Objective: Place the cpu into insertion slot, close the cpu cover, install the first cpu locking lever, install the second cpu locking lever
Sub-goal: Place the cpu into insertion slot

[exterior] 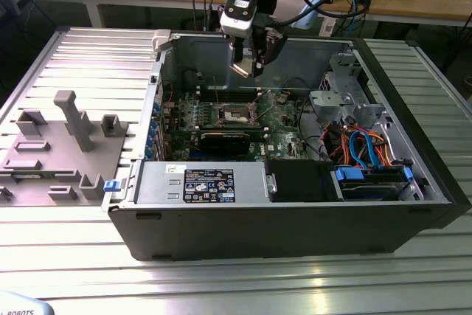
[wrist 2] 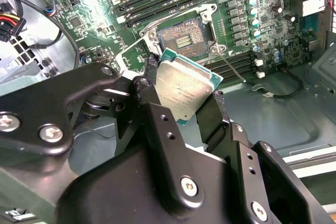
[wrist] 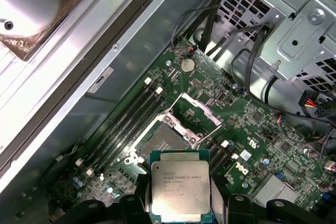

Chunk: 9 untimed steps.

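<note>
Over the open computer case (exterior: 295, 226), the claw (wrist 2: 184, 95) pinches the cpu (wrist: 180, 190); insertion slot (wrist: 163, 140) empty, cpu cover (wrist: 202, 108) raised.

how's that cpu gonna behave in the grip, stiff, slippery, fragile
Probably stiff: the cpu is a flat plate with a metal top and shows no bend between the fingers. Possibly slippery, since the fingers pinch only its thin edges. Likely light for its size, being thin; it is held clear of the insertion slot, so a slip could drop it.
</note>
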{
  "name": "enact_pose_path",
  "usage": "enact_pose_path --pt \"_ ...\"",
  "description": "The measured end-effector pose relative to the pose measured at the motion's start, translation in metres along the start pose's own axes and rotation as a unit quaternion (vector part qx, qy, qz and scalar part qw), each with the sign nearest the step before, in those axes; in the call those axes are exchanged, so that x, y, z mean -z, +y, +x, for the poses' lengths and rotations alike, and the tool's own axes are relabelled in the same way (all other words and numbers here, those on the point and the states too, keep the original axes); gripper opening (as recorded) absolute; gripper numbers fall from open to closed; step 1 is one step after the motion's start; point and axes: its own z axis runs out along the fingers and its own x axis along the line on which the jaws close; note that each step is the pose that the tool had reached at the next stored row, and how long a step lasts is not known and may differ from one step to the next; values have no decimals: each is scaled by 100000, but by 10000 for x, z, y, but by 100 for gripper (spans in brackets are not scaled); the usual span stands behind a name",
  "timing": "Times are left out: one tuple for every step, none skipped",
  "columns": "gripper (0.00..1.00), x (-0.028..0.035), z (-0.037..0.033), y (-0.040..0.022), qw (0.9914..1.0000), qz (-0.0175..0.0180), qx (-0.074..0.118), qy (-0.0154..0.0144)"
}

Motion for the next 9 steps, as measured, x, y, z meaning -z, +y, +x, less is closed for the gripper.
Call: enact_pose_path --pt "54 0 0 0 100000 -1 -63 -4" --pt "54 0 0 0 100000 -1 -125 -5" --pt "54 0 0 0 100000 -5 -258 -14" --pt "54 0 0 0 99999 -7 -324 -19" --pt "54 0 0 0 99999 -6 -385 -22" --pt "54 0 0 0 99999 -10 -524 -29" --pt "54 0 0 0 99998 -11 -629 -34" --pt "54 0 0 0 99997 -13 -747 -39" --pt "54 0 0 0 99997 -16 -800 -42"
